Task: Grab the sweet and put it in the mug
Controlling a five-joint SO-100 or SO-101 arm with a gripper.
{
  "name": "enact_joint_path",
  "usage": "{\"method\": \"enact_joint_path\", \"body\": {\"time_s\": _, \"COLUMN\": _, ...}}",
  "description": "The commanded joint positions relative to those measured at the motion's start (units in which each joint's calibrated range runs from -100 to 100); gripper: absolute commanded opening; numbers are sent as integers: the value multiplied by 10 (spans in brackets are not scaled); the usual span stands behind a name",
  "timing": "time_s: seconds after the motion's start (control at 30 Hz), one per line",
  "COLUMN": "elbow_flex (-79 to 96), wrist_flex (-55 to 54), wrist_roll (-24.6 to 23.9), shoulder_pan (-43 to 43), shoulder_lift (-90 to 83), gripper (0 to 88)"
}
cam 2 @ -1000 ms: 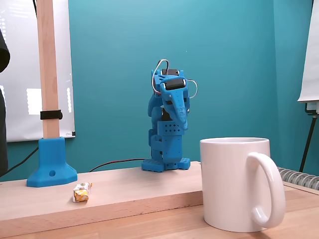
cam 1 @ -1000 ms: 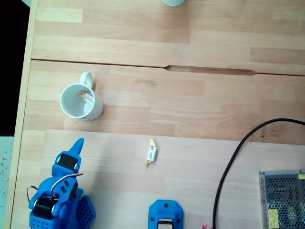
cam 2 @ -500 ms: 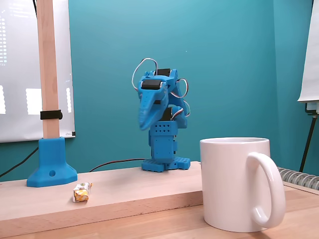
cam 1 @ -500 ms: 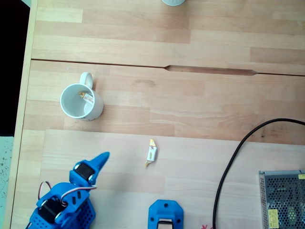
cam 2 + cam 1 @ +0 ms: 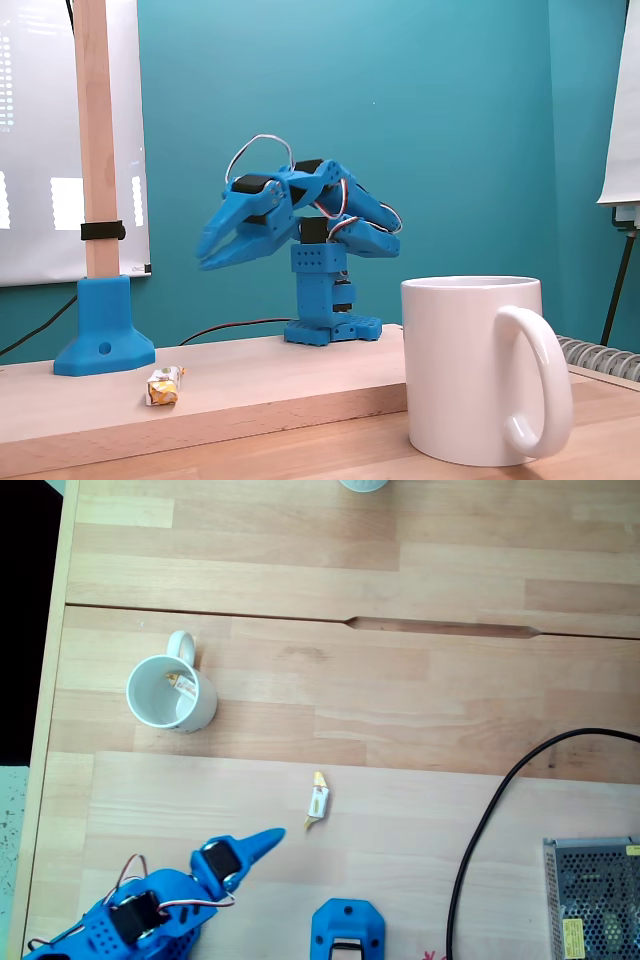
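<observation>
On the pale wooden table [image 5: 420, 680], the white mug [image 5: 170, 695] stands upright near the left edge in the top-down fixed view. The blue gripper [image 5: 205, 252] hangs above the board, jaws narrowly parted, empty. The sweet [image 5: 317, 800] lies beyond its tip.

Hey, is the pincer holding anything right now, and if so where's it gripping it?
Nothing is held. The pincer hangs in the air, and the sweet lies apart from it on the table.
</observation>
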Motion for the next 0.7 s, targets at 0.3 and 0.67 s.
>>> {"method": "enact_joint_path", "body": {"time_s": 0.3, "elbow_flex": -99, "wrist_flex": -34, "wrist_roll": -6, "shoulder_pan": 13, "shoulder_lift": 109, "gripper": 34}}
{"method": "enact_joint_path", "body": {"time_s": 0.67, "elbow_flex": -347, "wrist_flex": 37, "wrist_roll": -6, "shoulder_pan": 13, "shoulder_lift": 360, "gripper": 34}}
